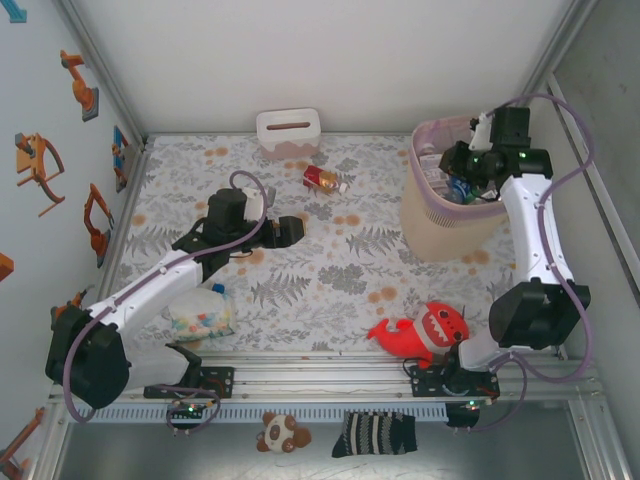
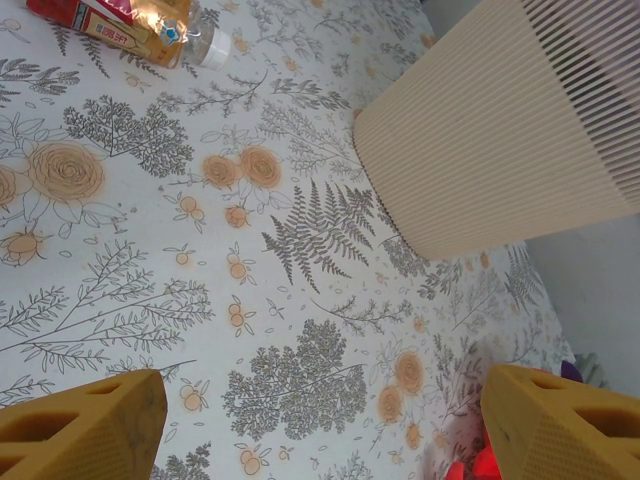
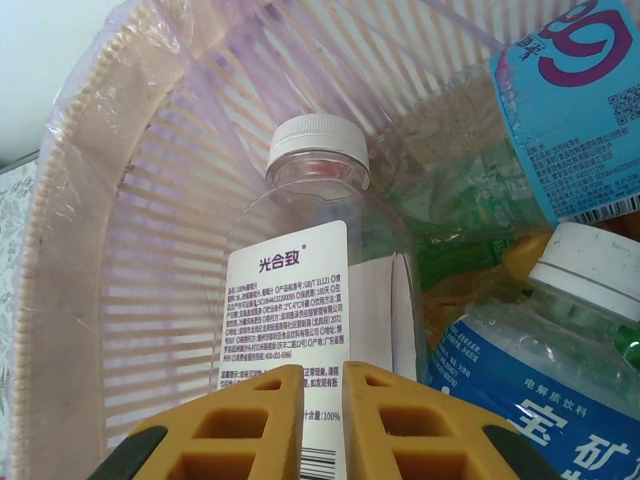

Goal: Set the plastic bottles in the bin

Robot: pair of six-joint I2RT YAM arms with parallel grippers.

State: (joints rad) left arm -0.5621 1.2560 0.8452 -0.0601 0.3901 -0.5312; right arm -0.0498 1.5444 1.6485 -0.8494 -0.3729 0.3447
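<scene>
several plastic bottles (image 3: 320, 270) lie inside the bin (image 1: 440, 225), right jaws closed on nothing above them; one bottle (image 1: 325, 179) lies on the desk (image 1: 330, 290) at the bin's nine o'clock, left jaws wide open.

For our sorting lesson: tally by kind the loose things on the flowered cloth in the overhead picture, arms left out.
Cream bin: 1
Plastic bottle outside it: 1
White slotted box: 1
Clear bag of pastel bits: 1
Red plush shark: 1
Total: 5
A blue bit beside the bag is too small to name.
</scene>
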